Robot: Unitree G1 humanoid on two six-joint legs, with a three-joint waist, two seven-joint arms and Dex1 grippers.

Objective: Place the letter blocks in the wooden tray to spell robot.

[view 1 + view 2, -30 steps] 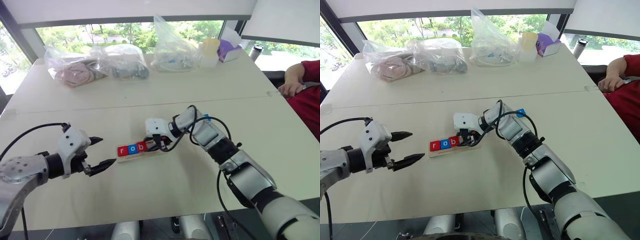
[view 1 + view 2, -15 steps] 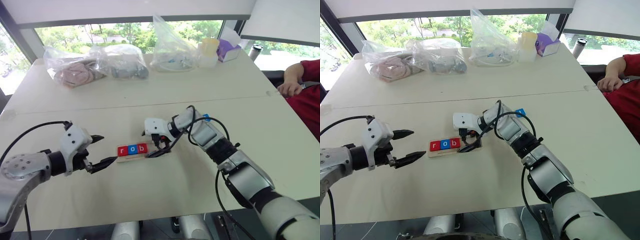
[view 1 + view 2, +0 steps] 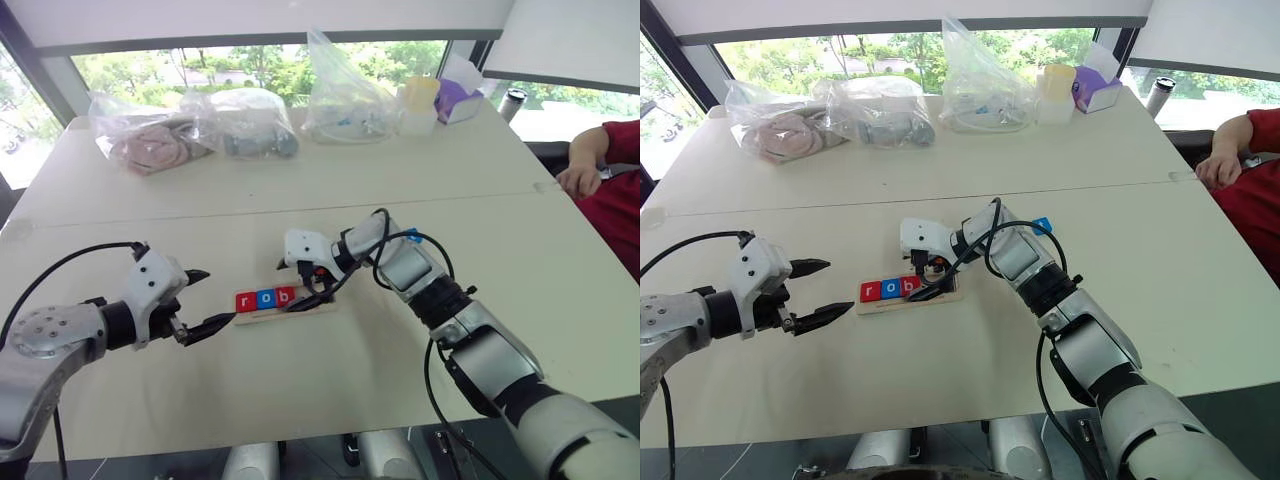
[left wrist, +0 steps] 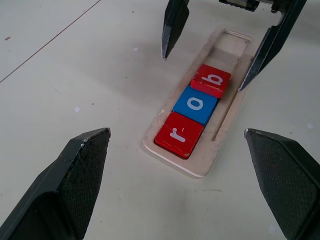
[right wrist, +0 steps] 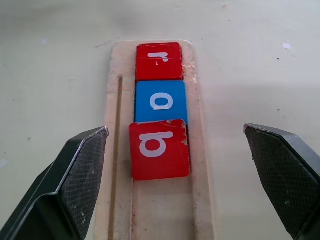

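Bags (image 3: 240, 122) far behind tray (image 3: 320, 302)

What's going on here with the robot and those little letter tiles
A two-armed robot is spelling "robot" in the wooden tray. The red r, blue o and red b are in; the b sits slightly crooked. The right end effector hangs open just over the b, and the left end effector waits open beside the tray's r end. A blue tile lies behind the right arm.
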